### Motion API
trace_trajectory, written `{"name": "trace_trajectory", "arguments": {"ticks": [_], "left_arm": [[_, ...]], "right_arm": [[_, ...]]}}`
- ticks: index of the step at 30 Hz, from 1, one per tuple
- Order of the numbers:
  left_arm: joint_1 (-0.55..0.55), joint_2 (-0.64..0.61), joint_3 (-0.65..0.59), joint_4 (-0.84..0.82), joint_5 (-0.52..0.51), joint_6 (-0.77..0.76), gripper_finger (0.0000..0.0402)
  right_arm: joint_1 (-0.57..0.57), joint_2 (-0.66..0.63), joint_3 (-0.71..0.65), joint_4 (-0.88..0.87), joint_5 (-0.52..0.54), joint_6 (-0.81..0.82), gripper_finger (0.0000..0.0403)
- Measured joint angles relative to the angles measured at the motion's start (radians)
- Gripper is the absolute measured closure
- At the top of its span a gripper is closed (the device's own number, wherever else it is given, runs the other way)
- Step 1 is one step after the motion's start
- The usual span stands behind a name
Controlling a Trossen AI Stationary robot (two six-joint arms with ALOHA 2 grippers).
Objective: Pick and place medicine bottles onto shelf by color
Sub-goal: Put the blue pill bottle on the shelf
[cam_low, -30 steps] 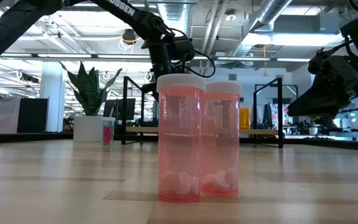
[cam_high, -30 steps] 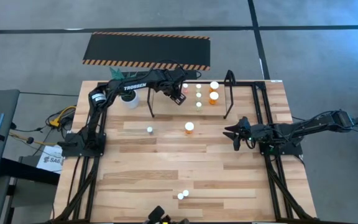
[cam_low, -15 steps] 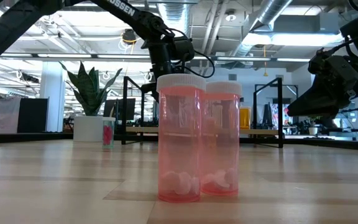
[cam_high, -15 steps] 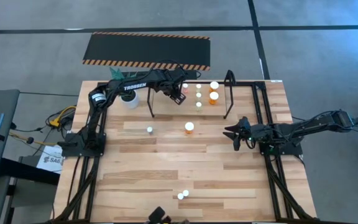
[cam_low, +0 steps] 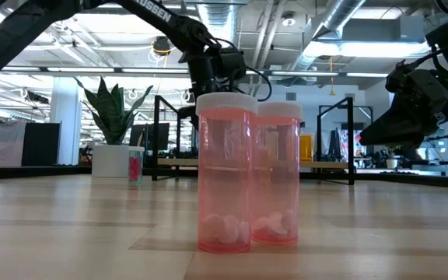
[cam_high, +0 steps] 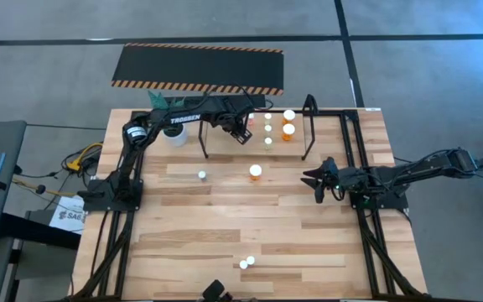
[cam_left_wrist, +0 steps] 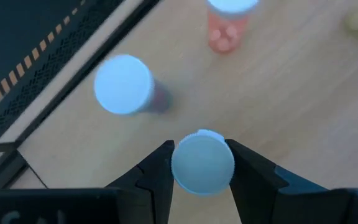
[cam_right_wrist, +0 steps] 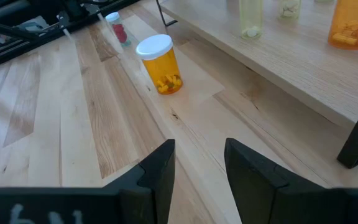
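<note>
- The word TROSSEN reads in white on the left arm [cam_high: 179,120], which reaches across the back of the table [cam_high: 225,243]; part of the same lettering shows in the low view.
- The left gripper [cam_left_wrist: 202,163] is clamped on the white cap of a small bottle [cam_left_wrist: 202,161], held over the shelf [cam_high: 309,126] at its left part.
- In the left wrist view, two more white-capped bottles stand on the shelf board below: a dark-bodied one [cam_left_wrist: 124,85] and a pink one [cam_left_wrist: 229,25].
- From above, six caps show on the shelf right of the gripper, among them two large orange bottles [cam_high: 288,127].
- On the open table there are four bottles: a small one [cam_high: 201,175] at left, an orange one [cam_high: 256,172] at the middle, and two pink bottles [cam_high: 246,263] standing touching near the front edge.
- The right gripper [cam_right_wrist: 197,168] waits low at the right side, well clear of the orange bottle; its fingers stand a little apart with nothing between them.
- A white pot with a green plant [cam_high: 174,132] sits at the shelf's left end.
- The middle and front of the table are mostly bare wood.
- A black mat with striped orange edges [cam_high: 198,67] lies on the floor behind.
</note>
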Motion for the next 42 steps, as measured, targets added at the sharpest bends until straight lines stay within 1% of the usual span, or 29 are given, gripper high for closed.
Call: {"name": "trace_trajectory", "arguments": {"ticks": [3, 15, 24, 28, 37, 42], "left_arm": [[-0.001, 0.023, 0.000, 0.012, 0.003, 0.003, 0.0275], [-0.001, 0.029, 0.001, 0.009, 0.001, -0.001, 0.0275], [0.000, 0.029, 0.001, 0.009, 0.014, -0.041, 0.0272], [0.000, 0.029, 0.001, 0.007, 0.022, -0.046, 0.0247], [0.001, 0.029, 0.001, 0.004, 0.020, -0.046, 0.0152], [0.002, 0.012, 0.001, -0.024, 0.010, -0.054, 0.0112]], "right_arm": [[0.000, 0.000, 0.000, 0.000, 0.000, 0.000, 0.0241], [0.000, 0.000, 0.000, 0.000, 0.000, 0.000, 0.0241], [0.000, 0.000, 0.000, 0.000, 0.000, 0.000, 0.0241], [0.000, 0.000, 0.000, 0.000, 0.000, 0.000, 0.0241], [0.000, 0.000, 0.000, 0.000, 0.000, 0.000, 0.0241], [0.000, 0.000, 0.000, 0.000, 0.000, 0.000, 0.0241]]}}
